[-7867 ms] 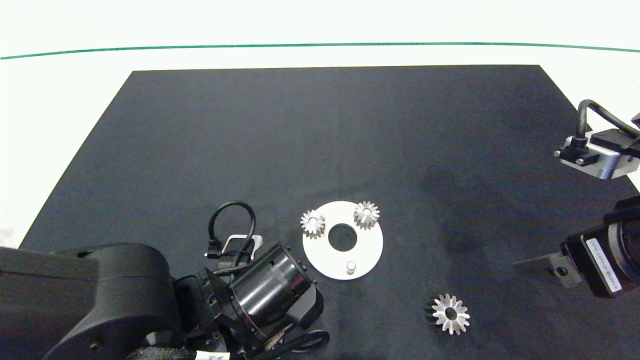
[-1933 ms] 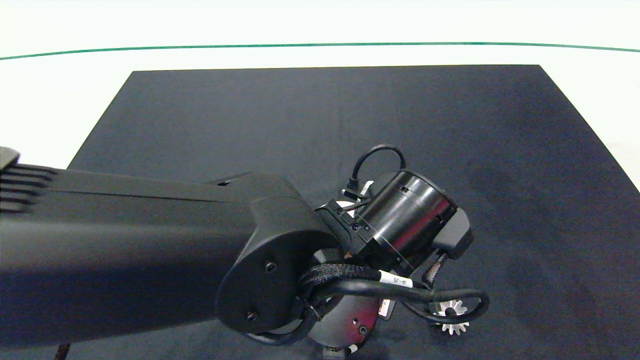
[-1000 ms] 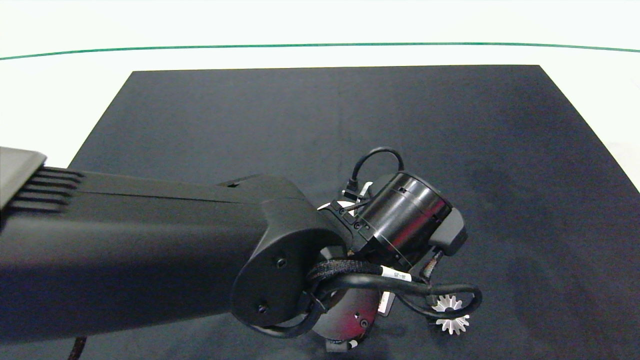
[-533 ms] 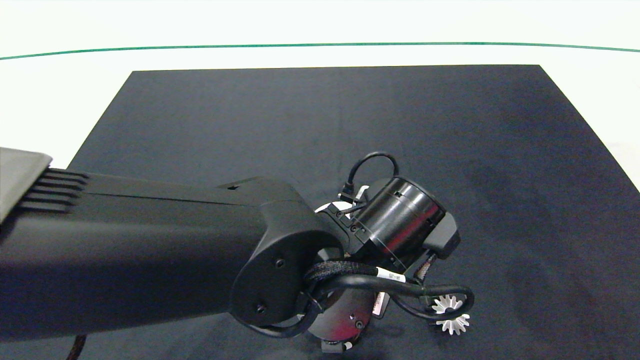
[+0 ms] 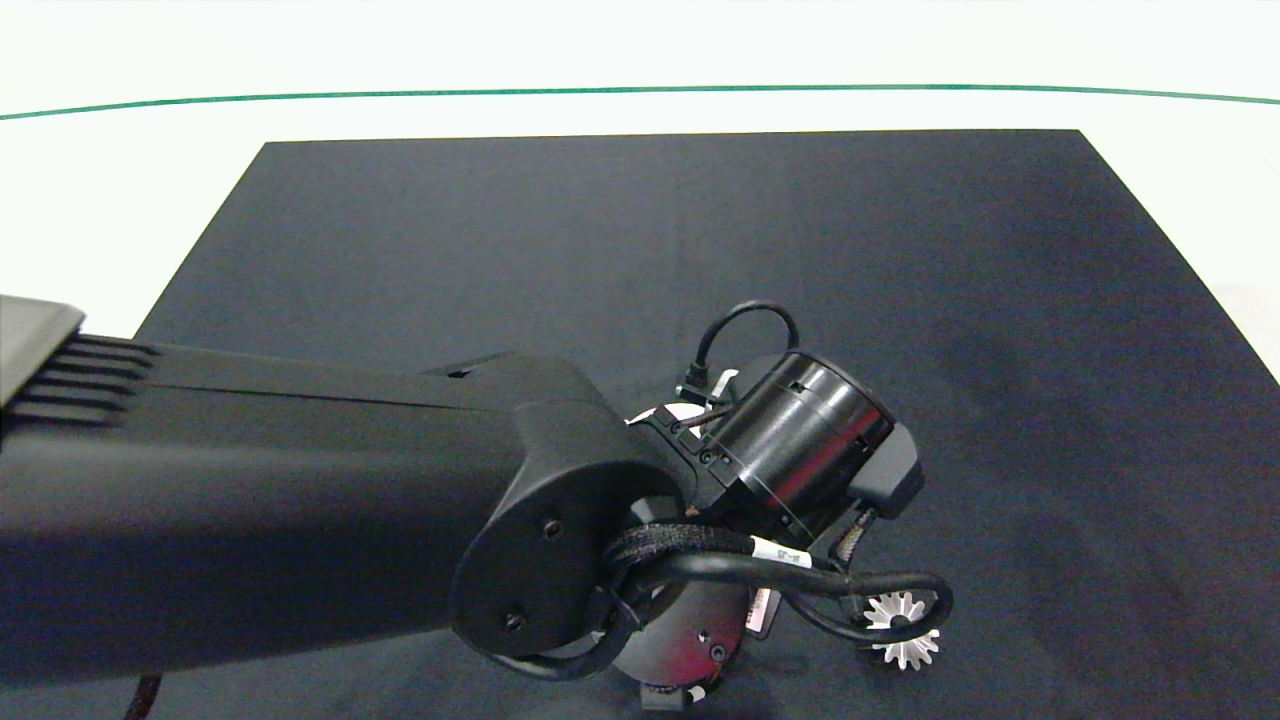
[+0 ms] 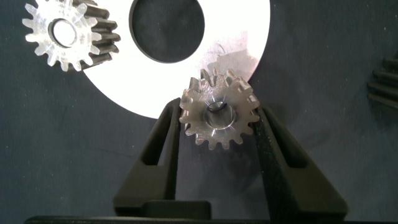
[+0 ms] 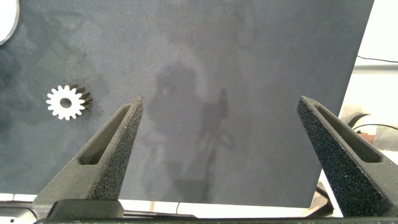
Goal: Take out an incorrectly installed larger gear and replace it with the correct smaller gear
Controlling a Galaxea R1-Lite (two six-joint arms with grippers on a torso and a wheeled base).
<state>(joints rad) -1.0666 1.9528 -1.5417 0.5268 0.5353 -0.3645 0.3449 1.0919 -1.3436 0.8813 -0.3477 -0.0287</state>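
The smaller gear is gripped between the left gripper fingers over the white disc's rim, the right gripper being held wide apart.

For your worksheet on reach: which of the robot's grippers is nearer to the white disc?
Left. The left gripper is right at the white disc, holding a small gear over its edge. The right gripper hangs open, well off to one side above the dark mat.

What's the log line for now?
left gripper: clamping smaller gear at plate edge | right gripper: open, above mat | larger gear: on mat
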